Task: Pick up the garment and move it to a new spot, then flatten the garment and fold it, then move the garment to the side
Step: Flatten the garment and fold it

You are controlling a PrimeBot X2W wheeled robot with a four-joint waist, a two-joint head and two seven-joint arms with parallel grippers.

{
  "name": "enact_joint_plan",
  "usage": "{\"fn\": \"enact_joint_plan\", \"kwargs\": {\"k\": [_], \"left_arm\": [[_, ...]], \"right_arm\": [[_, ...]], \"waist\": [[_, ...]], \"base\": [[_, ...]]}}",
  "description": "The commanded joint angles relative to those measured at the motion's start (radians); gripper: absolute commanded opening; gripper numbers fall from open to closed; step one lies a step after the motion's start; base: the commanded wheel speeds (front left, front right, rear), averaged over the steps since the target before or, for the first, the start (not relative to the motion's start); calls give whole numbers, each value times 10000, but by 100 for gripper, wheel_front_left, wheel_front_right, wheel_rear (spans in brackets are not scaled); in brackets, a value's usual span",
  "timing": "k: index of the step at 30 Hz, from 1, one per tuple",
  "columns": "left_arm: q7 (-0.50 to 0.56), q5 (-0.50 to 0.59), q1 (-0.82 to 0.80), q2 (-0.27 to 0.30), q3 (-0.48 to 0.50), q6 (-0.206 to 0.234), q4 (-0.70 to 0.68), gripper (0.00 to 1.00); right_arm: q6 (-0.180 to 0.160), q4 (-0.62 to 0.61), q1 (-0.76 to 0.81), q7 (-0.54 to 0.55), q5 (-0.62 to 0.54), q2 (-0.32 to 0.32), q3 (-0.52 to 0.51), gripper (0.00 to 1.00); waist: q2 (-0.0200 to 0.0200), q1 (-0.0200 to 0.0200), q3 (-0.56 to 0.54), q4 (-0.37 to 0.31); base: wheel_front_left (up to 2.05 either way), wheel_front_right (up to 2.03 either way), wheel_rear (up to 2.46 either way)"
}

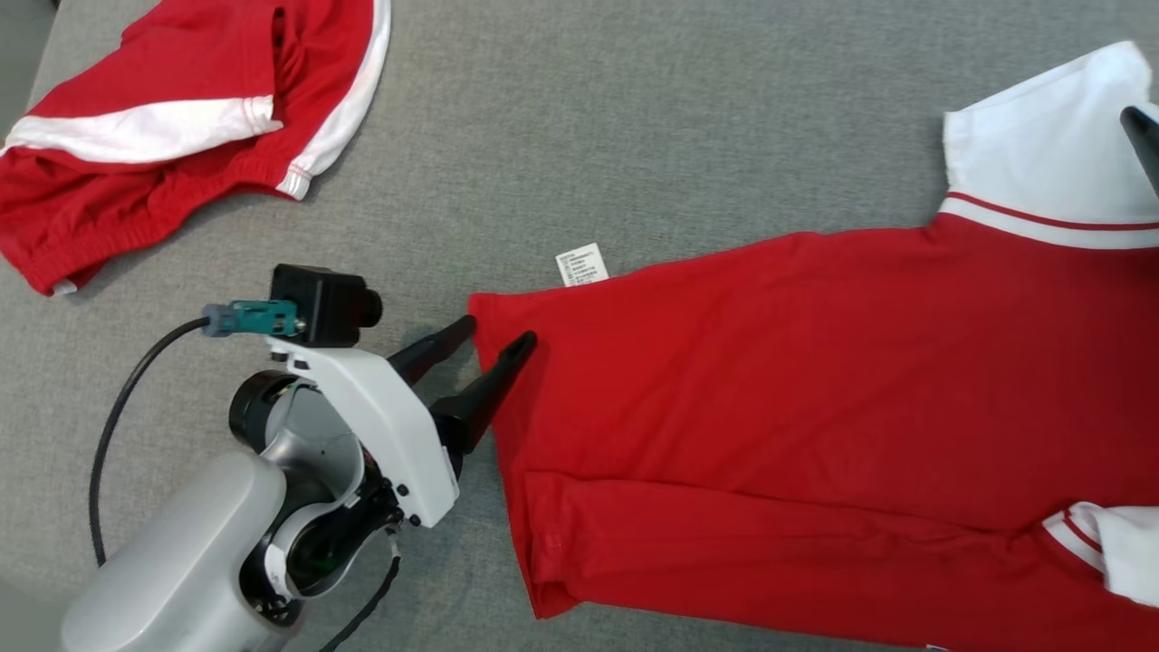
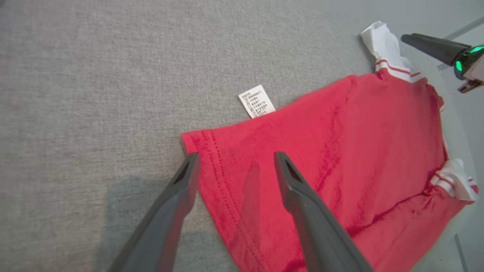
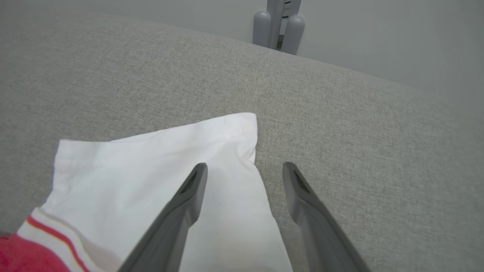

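**Red garment spread flat on grey bench**

Seen from the head: red cloth with white sleeves, laid across the right side of the bench, white care label poking out at the upper hem edge. At the hem corner, left hand, fingers spread wide, gripping nothing, with one finger beside the hem over bare bench and the other above the red cloth. At the far right, right hand, likewise wide and holding nothing, with one finger over the white sleeve and the other over bare bench. Well apart at upper left, a second red-and-white garment, crumpled.
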Motion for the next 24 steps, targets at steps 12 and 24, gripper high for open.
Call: {"fn": "enact_joint_plan", "kwargs": {"k": [12, 24], "left_arm": [[340, 301, -1232, -602, -475, -354, 1120, 100], [71, 253, -1313, -688, -526, -974, 1637, 0]], "right_arm": [[0, 1525, -1097, -546, -53, 554, 634, 100], [-1, 1499, -1503, -1593, 1198, 514, 1274, 0]], "waist": [[0, 0, 459, 299], [0, 0, 256, -88]], "base": [[0, 0, 0], [0, 0, 0]]}}
